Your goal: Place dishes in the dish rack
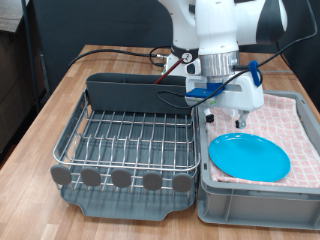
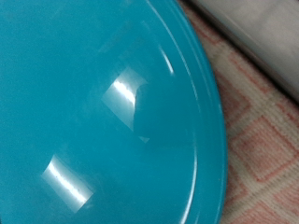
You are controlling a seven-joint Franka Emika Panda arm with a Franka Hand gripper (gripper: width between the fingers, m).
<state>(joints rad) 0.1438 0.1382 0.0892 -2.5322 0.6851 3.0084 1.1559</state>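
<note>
- While the arm hangs over the bin (image 1: 215,200), its pincer (image 1: 238,121) hovers just above the far edge of the plate (image 1: 249,157); the pincer is open, and nothing shows between its fingers.
- Flat on the checked cloth (image 1: 300,130), the plate lies in the bin's near half, its near rim close to the bin's front wall.
- Cloth shows bare beyond the plate, toward the exterior view's top and right.
- At the exterior view's left stands the rack (image 1: 128,140), just beside the bin on the table (image 1: 60,95); its wire floor is open, with the tall grey compartment along the back edge and round tabs along the front.
- Bare table runs along the rack's left side.
- From the wrist view, the plate (image 2: 103,112) fills most of the picture; its curved rim sweeps past the cloth (image 2: 262,140), and a pale bin wall (image 2: 257,37) shows in the corner.
</note>
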